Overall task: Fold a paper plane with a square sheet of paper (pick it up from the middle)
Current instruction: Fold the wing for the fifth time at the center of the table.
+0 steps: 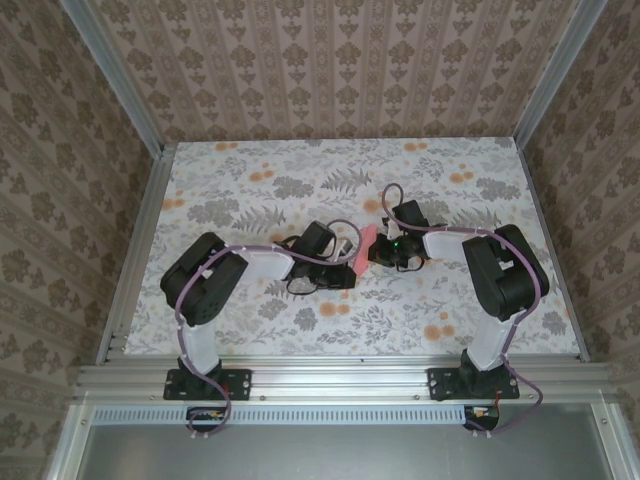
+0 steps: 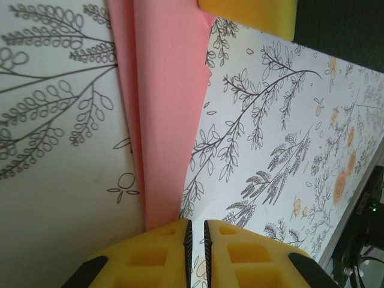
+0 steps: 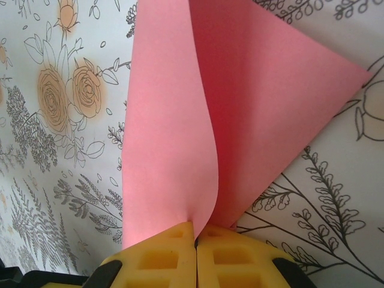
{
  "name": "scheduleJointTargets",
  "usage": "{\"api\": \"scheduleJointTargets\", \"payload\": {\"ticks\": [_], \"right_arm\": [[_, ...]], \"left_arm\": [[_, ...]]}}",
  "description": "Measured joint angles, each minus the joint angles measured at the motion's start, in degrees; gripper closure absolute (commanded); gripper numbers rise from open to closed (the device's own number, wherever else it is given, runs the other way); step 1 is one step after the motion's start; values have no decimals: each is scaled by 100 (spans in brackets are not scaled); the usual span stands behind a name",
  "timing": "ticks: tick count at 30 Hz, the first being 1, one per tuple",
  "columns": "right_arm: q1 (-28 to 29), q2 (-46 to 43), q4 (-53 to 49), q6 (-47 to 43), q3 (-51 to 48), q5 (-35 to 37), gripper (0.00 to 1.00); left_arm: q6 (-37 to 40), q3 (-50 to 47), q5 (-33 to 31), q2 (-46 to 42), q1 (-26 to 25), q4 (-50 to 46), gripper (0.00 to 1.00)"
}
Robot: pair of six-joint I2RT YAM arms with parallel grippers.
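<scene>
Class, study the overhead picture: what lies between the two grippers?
The paper plane lies there, seen in the top external view, between the left gripper and the right gripper.

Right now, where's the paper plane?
Top view: the paper plane is near the middle of the table, between the left gripper and the right gripper. The right gripper is pinched shut on it.
</scene>
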Motion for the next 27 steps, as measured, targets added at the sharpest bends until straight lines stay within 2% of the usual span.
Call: {"api": "scheduleJointTargets", "payload": {"ticks": [11,17,22,27], "right_arm": [[0,22,-24,2,28,-2,92],[0,22,-17,2,28,0,92],[0,28,-20,2,28,0,92],[0,31,-20,2,33,-2,92]], "left_arm": [[306,118,-251,-13,-166,-369,84],[326,-105,-208,-380,-140,-634,84],[107,-149,-98,-765,66,-299,83],[-111,-50,-164,-710,173,-42,84]]}}
